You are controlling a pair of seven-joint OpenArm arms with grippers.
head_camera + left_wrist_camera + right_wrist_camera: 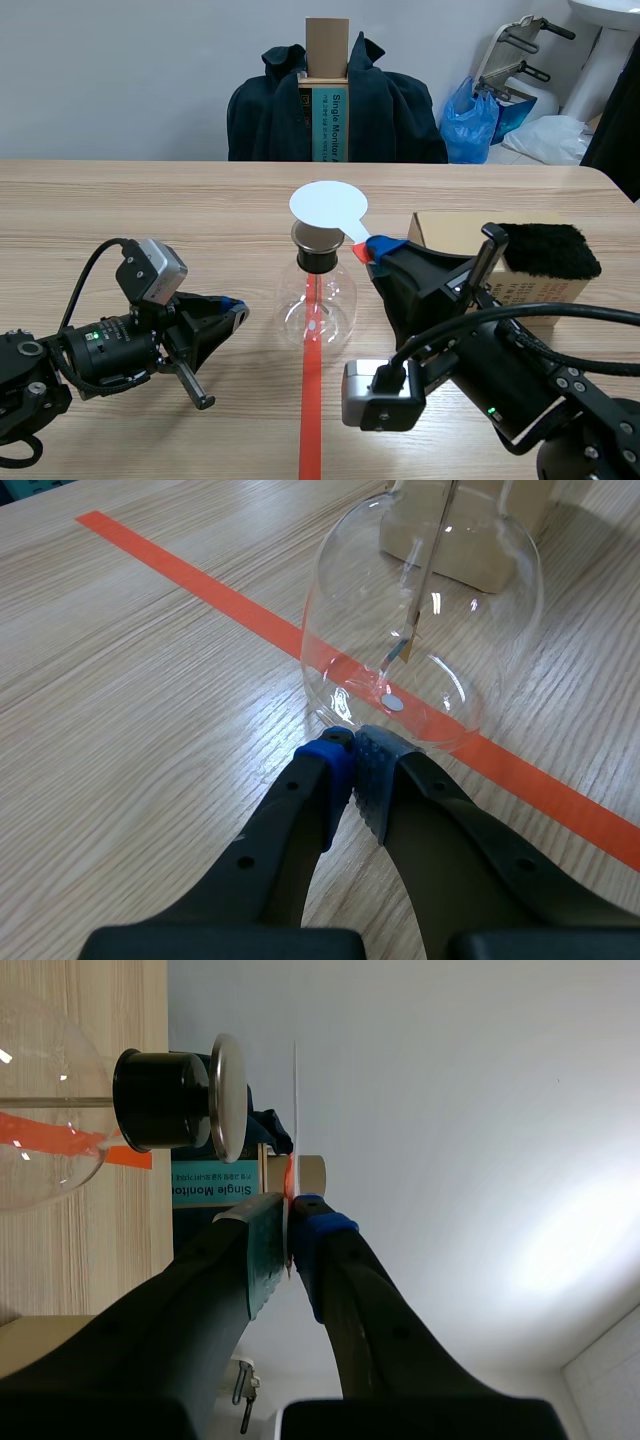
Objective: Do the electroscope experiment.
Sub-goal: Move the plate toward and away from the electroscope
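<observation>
The left gripper point(352, 745) is held low over the worktop point(150, 210), its pads pressed together on nothing, the tips a little to the left of the glass flask point(315, 300) — which is stood on the red tape line point(311, 420) mid-worktop. Above the flask's metal cap point(316, 237) a white disc point(328, 204) is clamped in the right gripper point(378, 250) — a cardboard box point(540, 290) is seen behind that arm.

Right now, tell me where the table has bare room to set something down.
Bare: the far-left table beyond the left gripper, and the near strip before the flask. Crowded: from the flask rightward, with the right gripper, white disc and box.
</observation>
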